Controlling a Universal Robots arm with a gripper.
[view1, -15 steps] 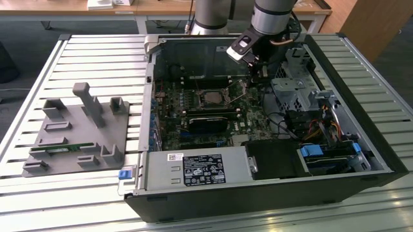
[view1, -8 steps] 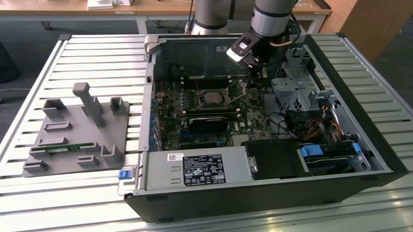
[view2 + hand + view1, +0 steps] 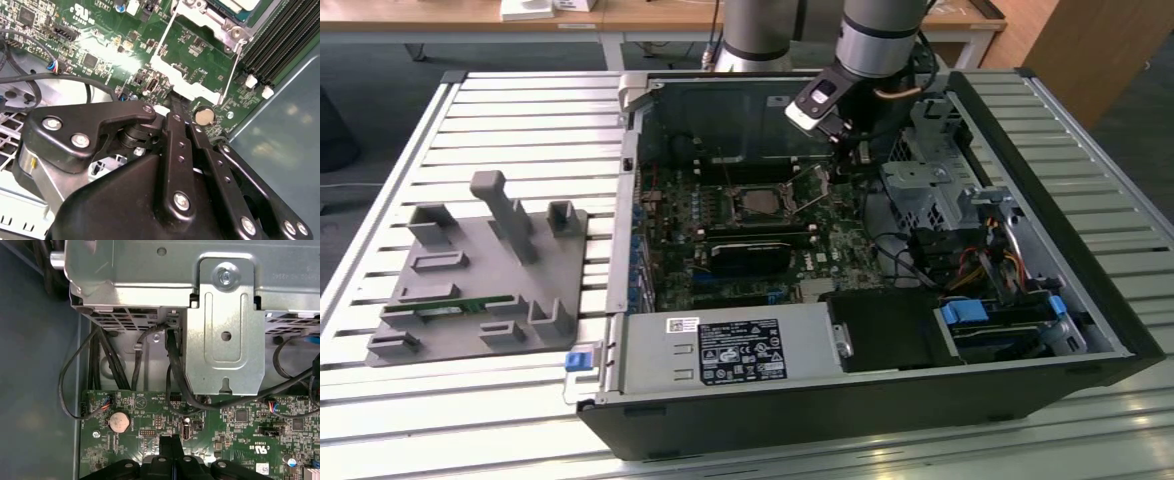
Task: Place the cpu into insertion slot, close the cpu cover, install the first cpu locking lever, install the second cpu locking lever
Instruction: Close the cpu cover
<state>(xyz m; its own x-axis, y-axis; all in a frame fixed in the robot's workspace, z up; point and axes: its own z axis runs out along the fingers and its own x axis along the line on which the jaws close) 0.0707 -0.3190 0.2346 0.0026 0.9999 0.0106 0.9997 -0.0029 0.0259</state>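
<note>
Reaching into the open computer case (image 3: 854, 425) lying toward the table's (image 3: 520, 120) edge on the exterior view's right, the gripper (image 3: 171, 102) holds its fingers (image 3: 166, 445) pressed together beside the near edge of the cpu cover (image 3: 192, 86), which stands tilted up. The cpu (image 3: 236, 4) lies in the insertion slot (image 3: 761, 187) at the cover's far side, near the motherboard's middle. A coin cell (image 3: 119, 421) sits near the fingers.

Light: bright, diffuse.
Glare: worktop (image 3: 454, 410) slats, near edge; motherboard (image 3: 112, 60) patch.
Shadow: computer case (image 3: 854, 410) interior, dim.
</note>
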